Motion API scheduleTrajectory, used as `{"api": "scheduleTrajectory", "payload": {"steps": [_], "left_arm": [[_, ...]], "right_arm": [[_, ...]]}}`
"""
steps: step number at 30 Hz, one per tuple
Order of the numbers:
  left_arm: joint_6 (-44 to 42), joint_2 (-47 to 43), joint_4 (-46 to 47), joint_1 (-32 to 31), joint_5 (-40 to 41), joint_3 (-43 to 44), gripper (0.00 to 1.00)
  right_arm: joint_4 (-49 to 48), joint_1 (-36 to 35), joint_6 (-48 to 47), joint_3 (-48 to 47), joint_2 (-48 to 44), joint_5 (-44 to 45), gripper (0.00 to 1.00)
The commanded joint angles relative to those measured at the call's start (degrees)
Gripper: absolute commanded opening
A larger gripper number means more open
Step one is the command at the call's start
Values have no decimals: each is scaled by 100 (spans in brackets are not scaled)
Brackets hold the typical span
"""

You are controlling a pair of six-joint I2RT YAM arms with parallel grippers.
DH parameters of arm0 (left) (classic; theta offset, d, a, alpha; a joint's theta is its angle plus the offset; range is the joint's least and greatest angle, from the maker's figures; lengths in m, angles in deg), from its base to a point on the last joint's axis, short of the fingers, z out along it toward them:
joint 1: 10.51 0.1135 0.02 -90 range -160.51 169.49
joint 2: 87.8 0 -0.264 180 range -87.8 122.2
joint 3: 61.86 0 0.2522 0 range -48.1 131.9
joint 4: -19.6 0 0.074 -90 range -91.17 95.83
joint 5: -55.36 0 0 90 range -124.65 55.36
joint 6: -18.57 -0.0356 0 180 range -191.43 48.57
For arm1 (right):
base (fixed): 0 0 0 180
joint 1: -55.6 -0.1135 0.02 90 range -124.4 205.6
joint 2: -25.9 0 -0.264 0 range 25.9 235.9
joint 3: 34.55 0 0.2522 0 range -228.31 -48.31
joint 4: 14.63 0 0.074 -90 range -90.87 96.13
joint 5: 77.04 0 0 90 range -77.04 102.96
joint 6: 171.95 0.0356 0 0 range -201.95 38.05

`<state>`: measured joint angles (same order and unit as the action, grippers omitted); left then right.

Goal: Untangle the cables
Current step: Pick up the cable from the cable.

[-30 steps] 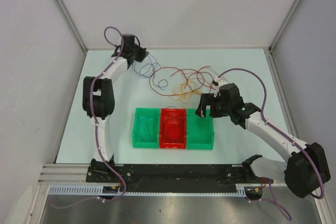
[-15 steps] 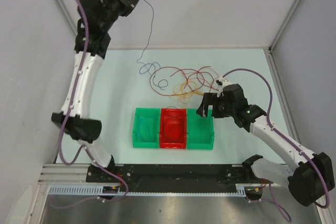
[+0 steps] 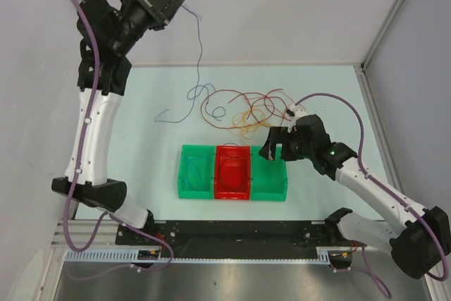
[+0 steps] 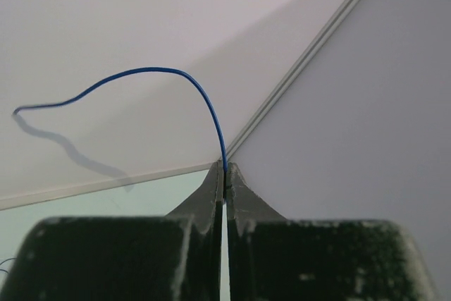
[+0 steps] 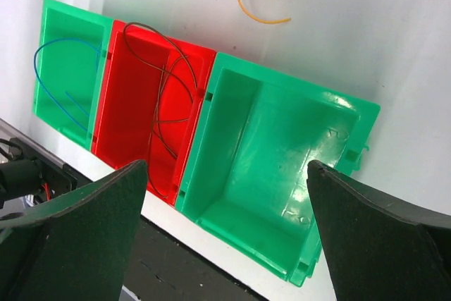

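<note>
My left gripper [image 4: 224,174] is pinched shut on one hair-thin blue cable [image 4: 176,72]. The cable is smooth and glossy, and it arcs out of the black wedge-shaped fingertips toward the left of the wrist view. Seen from overhead, that gripper [image 3: 168,5] sits high in the upper left against the white wall. The blue cable [image 3: 199,47] hangs from it down to the pale green table [image 3: 141,132] and ends in loose loops at upper centre.

Just right of those loops lies a tangle of red cables [image 3: 243,95] and yellow-orange cables [image 3: 248,122]. I cannot count the strands.

My right gripper [image 3: 276,150] stands wide and holds nothing. Its two matte black fingers [image 5: 84,230] hover over the bins.

Three shiny rectangular plastic bins touch in a row at the centre:
- The left green bin [image 5: 74,13] holds a second blue cable [image 5: 36,68].
- The red bin [image 5: 127,103] holds one dark red cable [image 5: 169,79], loosely coiled.
- The right green bin [image 5: 282,146] lies directly under the right gripper.
</note>
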<state>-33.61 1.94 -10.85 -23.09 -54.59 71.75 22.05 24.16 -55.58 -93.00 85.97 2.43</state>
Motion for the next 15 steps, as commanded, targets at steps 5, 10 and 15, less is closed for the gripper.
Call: {"api": "scheduleTrajectory", "payload": {"steps": [5,10,15], "left_arm": [[-310,-1028,228,1,-177,-858,0],[-364,-1256,157,-8,-203,-1347,0],[-495,-1757,61,1,96,-2193,0]], "right_arm": [[116,-73,141,-321,-189,305,100],[213,-46,34,-602,-312,339,100],[336,15,834,-761,-1312,2076,100]]}}
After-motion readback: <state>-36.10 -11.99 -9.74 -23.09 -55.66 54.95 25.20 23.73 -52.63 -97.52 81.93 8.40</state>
